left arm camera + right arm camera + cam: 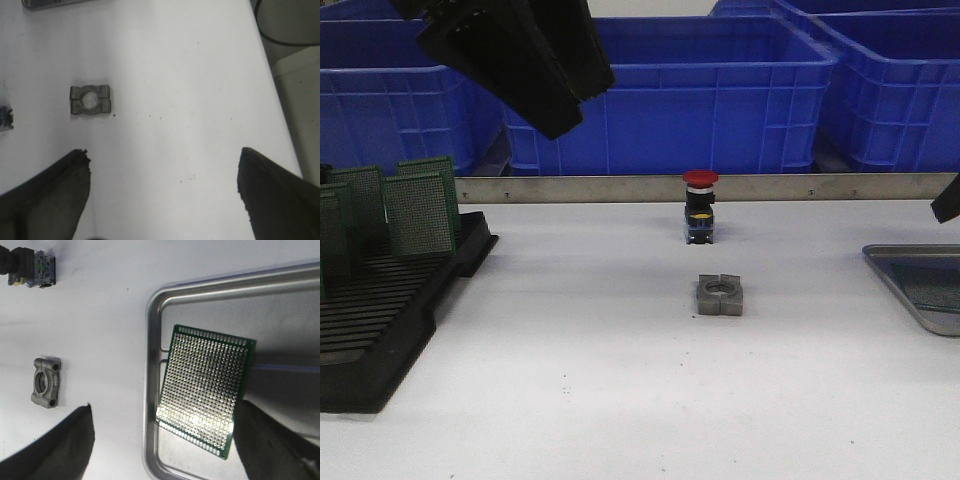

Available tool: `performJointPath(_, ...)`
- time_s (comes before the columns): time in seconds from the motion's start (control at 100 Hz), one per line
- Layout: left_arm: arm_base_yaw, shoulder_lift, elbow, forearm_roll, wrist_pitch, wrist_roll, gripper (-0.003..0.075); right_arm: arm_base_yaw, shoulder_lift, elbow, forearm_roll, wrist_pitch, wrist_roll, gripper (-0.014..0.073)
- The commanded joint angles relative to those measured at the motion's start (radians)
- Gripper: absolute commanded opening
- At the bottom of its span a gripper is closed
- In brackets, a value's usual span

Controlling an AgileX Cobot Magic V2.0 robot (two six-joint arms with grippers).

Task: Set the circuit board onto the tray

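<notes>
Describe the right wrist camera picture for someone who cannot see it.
A green circuit board dotted with holes lies in a silver metal tray on a white table. The right gripper hangs open above it; a grey metal clamp block and a push-button switch sit beside the tray.

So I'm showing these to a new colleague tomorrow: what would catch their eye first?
Probably the red-capped push button standing mid-table, with a grey metal clamp block just in front of it. Next, the green circuit board lying in the metal tray at the table's right edge, and more green boards upright in the black rack on the left.
</notes>
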Motion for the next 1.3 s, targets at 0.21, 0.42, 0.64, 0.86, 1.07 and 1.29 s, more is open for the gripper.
performJointPath(0.21,0.173,-0.039,-0.065,0.118,-0.037,0.0,0.0566,-0.007,-0.054,-0.025,0.03,0.03,-0.005,0.0594)
performJointPath(0.42,0.312,0.001,-0.065,0.13,-0.095,0.004,0.0566,-0.007,-0.054,-0.025,0.03,0.03,-0.005,0.0594)
performJointPath(0.64,0.371,0.062,-0.065,0.144,-0.147,0.013,0.0566,-0.007,-0.054,-0.025,0.03,0.031,-0.005,0.0594)
performJointPath(0.86,0.372,0.133,-0.065,0.207,-0.186,0.013,0.0566,-0.007,-0.054,-0.025,0.03,0.037,-0.005,0.0594)
performJointPath(1.07,0.372,0.175,-0.065,0.219,-0.218,0.013,0.0566,-0.007,-0.054,-0.025,0.03,0.039,-0.005,0.0594)
performJointPath(1.29,0.372,0.203,-0.065,0.238,-0.216,0.013,0.0566,-0.007,-0.054,-0.025,0.03,0.042,-0.005,0.0594)
